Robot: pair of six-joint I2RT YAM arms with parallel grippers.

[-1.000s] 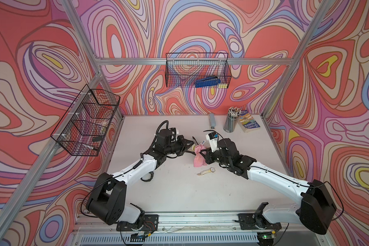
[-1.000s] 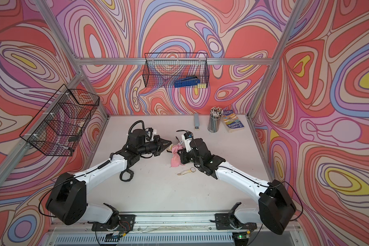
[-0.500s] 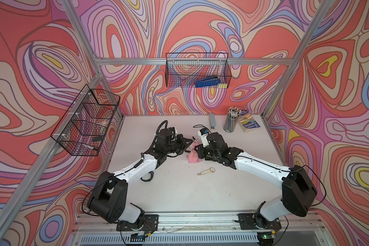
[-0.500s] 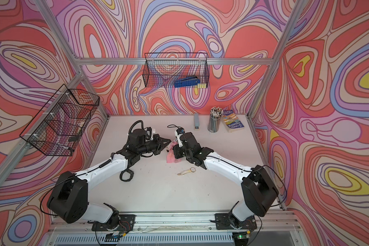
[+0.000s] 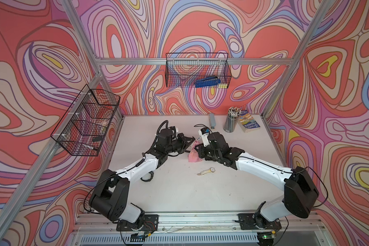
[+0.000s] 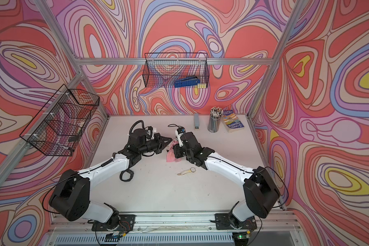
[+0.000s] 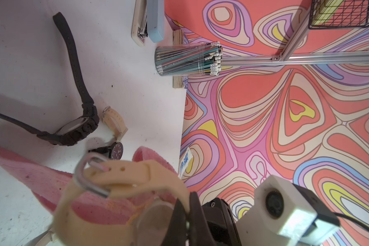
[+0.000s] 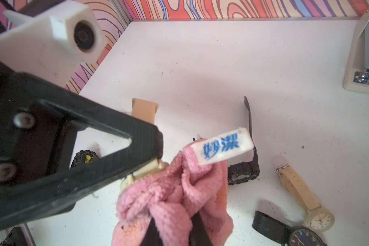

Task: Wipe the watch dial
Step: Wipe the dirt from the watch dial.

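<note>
Held the beige watch (image 7: pixel 124 176) off the table (image 5: pixel 179 191) in the left gripper (image 5: pixel 189 142), jaws clamped on its strap. Pinched the pink cloth (image 8: pixel 173 191) in the right gripper (image 5: pixel 198 150), jaws closed on a bunch of it. Met tip to tip, with the cloth pressed against the watch case right at the left fingertip (image 8: pixel 151 140).

Judged the wipe as under way: watch lifted, cloth lifted, contact made. Could not tell how much of the dial was clean, with the face hidden by cloth in the right wrist view and blurred in the left. Judged as left to do: more rubbing across the dial, then setting both things down.

Found clutter on the table under the 2 grippers. Counted 3 loose watches near the right gripper: a black digital watch (image 8: pixel 243 172), a dark-dial watch (image 8: pixel 303 234) and a pale watch (image 8: pixel 307 200). Spotted 1 more black watch (image 8: pixel 84 158) below the left finger. Noted, well apart beyond the right gripper, a stapler (image 8: pixel 362 64), a pencil cup (image 5: pixel 230 122) and a book (image 5: pixel 248 121). Had open tabletop behind both wrists toward the arm bases, free air above, and the table edges well clear of either gripper.
</note>
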